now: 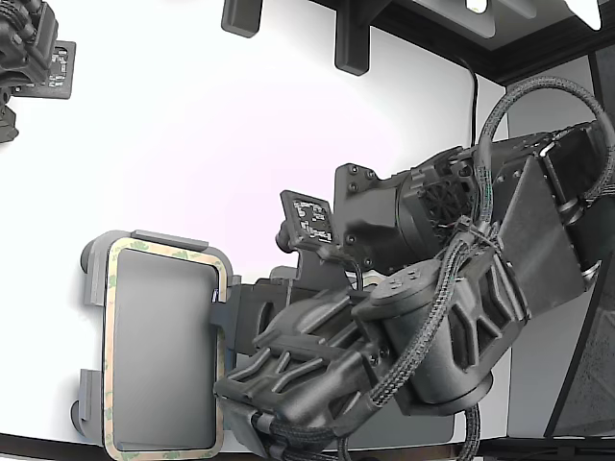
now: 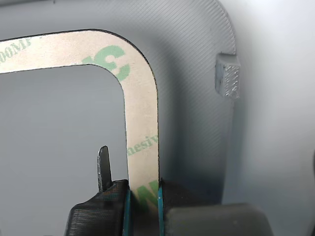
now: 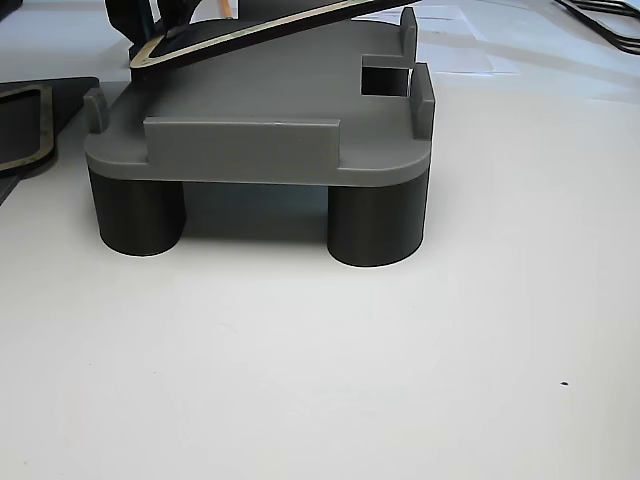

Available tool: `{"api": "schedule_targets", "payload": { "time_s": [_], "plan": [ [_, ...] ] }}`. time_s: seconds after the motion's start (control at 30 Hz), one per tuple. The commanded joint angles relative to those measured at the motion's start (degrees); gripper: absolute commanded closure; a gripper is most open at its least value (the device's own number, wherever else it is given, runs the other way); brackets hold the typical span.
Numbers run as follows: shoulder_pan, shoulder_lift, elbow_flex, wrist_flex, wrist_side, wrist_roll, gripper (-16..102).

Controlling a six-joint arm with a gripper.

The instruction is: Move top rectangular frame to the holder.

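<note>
The tan rectangular frame (image 1: 110, 336) with green blotches lies over the light grey holder (image 1: 165, 240) at the exterior view's lower left. My gripper (image 2: 142, 201) is shut on one side strip of the frame (image 2: 142, 108), one finger on each side. In the other view the frame (image 3: 250, 30) is tilted above the holder (image 3: 260, 100). One end is low near the holder's top and the other end is raised. The gripper (image 3: 150, 20) shows only partly there. A raised edge tab (image 2: 227, 73) stands beside the frame's corner.
A second identical frame (image 3: 30, 140) lies on a dark mat at the other view's left edge. The holder stands on dark round feet (image 3: 375, 225). Another black device (image 1: 29, 48) sits at the exterior view's top left. Dark brackets (image 1: 351, 38) hang at the top.
</note>
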Motion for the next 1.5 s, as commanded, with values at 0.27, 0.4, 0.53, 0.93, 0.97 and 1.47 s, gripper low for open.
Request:
{"api": "schedule_targets", "payload": {
  "time_s": [0.27,0.4,0.53,0.93,0.97,1.47],
  "plan": [
    [-2.3,-0.2,-1.8,0.5,-0.6,-1.3,97],
    [-2.4,-0.6,-2.0,0.5,-1.1,-1.1,97],
    [-2.3,-1.2,-2.6,0.5,-1.7,0.0,97],
    [-1.9,1.9,1.3,0.5,-2.5,0.8,97],
    [-1.9,2.0,1.5,0.5,-2.5,0.6,97],
    [-2.4,0.9,1.6,0.5,-2.5,0.1,97]
  ]
}}
